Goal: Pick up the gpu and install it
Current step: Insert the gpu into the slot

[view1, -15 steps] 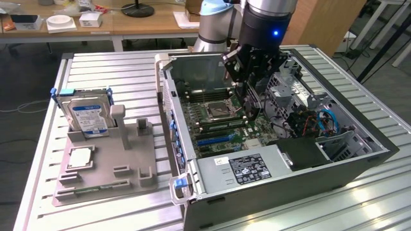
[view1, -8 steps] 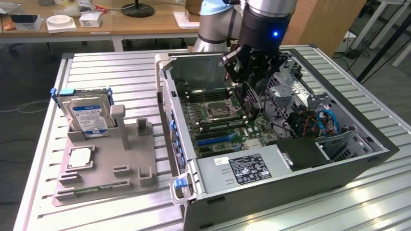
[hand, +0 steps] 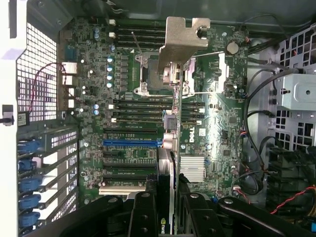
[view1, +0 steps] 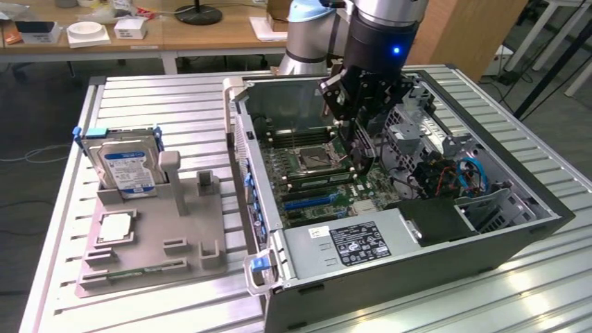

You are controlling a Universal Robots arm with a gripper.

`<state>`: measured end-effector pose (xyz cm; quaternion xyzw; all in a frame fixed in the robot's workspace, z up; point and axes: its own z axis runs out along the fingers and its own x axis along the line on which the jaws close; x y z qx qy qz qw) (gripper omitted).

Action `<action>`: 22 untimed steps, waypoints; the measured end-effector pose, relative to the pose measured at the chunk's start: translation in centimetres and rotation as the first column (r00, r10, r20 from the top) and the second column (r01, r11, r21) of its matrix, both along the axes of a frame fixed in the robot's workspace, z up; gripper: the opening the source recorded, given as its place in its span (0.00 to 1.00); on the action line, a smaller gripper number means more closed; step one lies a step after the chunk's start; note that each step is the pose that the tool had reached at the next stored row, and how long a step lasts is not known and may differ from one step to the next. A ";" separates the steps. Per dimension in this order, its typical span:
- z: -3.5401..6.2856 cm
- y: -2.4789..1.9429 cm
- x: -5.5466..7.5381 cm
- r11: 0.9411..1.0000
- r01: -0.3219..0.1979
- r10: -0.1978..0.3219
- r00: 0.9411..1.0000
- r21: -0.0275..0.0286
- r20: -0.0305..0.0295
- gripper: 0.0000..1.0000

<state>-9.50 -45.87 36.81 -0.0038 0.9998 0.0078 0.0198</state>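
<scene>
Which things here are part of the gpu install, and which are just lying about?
In the job: gripper, closed on the gpu, over the motherboard in the computer case.
Lying about: hard drive, processor chip and memory stick, on the grey holder.
</scene>
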 end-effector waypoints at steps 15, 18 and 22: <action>-0.36 0.00 0.0 1.000 0.000 0.000 1.000 0.000 0.002 0.26; -0.50 0.00 0.0 1.000 0.000 0.000 1.000 0.000 0.002 0.26; -0.59 0.00 0.0 1.000 0.000 0.000 1.000 0.000 0.002 0.26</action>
